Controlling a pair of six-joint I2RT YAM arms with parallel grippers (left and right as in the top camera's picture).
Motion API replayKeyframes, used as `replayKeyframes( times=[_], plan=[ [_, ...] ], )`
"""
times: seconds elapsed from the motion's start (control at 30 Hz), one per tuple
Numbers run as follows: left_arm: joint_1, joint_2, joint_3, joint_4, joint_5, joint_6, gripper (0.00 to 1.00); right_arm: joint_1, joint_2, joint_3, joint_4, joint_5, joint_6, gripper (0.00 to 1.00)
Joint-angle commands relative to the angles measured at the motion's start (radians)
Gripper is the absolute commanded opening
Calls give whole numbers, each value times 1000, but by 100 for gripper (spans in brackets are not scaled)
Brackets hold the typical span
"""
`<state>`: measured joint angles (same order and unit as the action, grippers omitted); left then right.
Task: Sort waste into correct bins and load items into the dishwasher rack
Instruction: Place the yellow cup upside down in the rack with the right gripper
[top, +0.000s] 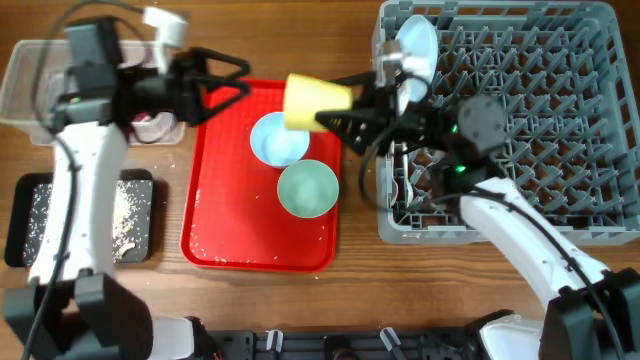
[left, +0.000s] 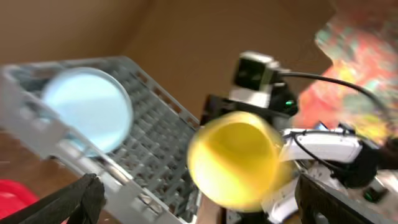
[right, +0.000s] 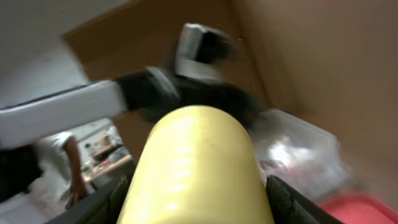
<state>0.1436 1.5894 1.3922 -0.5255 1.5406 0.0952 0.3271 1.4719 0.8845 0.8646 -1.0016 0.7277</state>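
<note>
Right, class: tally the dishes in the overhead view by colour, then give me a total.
Pale blue: 2, the plate and one bowl
Mint green: 1, the other bowl
Yellow: 1, the cup
Total: 4

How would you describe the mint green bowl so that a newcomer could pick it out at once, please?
Find the red tray left of the big grey dishwasher rack. Two bowls sit on it, and the mint green bowl is the one nearer the robot, by the tray's right edge. It is green, unlike the pale blue bowl behind it.
</note>
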Motion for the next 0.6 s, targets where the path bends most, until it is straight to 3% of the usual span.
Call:
replayKeyframes(
  times=[0.0,0.13,0.2,0.27,0.4,0.57],
  plan=[
    [120,-129,14,-6,-28,-85,100,-106,9,121,-284,2,-161,47],
    [162,-210,14,-122,-226,-73,100,-151,7,489,-1129,373,-631,47],
    [161,-223,14,-176,-294,-29,100,-151,7,623,-1354,539,-710,46],
    [161,-229,14,-295,-410,60,100,-151,7,793,-1685,854,-727,46],
    [161,-229,14,-381,-436,114,100,-153,8,806,-1842,1112,-624,45],
    [161,-229,14,-451,-465,163,100,-198,44,803,-1984,1171,-518,45]
  ],
)
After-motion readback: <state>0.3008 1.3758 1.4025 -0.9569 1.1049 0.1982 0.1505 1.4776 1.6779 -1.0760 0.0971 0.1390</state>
